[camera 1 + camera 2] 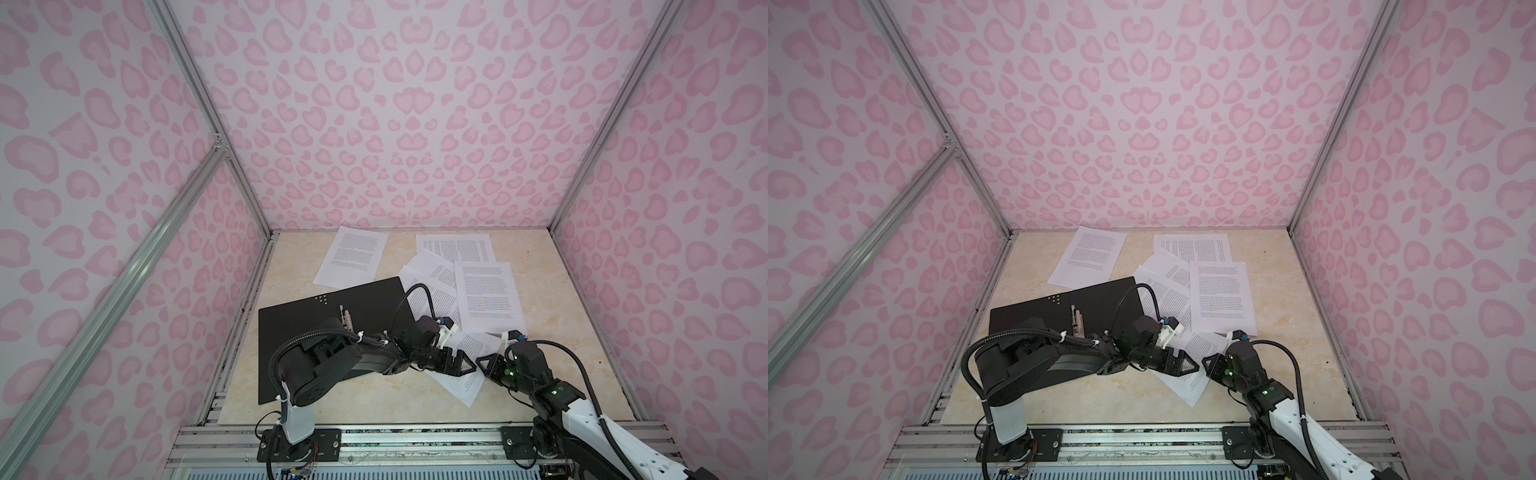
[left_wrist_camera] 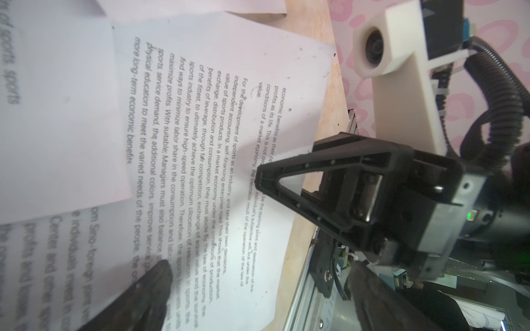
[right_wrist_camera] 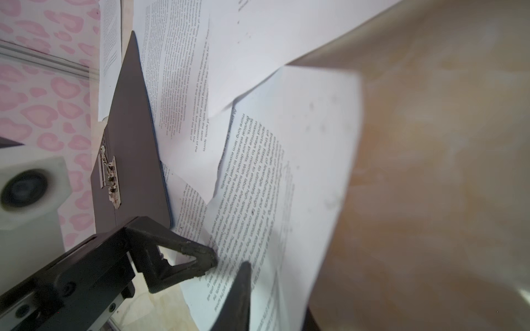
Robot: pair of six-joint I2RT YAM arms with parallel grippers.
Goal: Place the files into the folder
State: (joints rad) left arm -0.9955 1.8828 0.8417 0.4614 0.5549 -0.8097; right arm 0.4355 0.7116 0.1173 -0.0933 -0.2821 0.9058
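Note:
The folder (image 1: 299, 332) lies open with its black inside up on the left of the table, its metal clip (image 1: 345, 318) at the spine; the right wrist view shows it too (image 3: 129, 143). The files are white printed sheets: one at the back (image 1: 353, 257), several overlapping to the right (image 1: 486, 291), and one near the front (image 1: 465, 386). My right gripper (image 1: 484, 361) is shut on the right edge of that front sheet (image 3: 301, 172), which curls up between its fingers. My left gripper (image 2: 263, 286) stands open over the same sheet (image 2: 229, 143), one fingertip (image 2: 160, 280) resting on it.
Pink patterned walls close in the table on three sides. An aluminium rail (image 1: 374, 440) with both arm bases runs along the front edge. The left arm (image 1: 332, 361) lies across the folder's near half. Bare tabletop (image 1: 561, 365) shows at the right.

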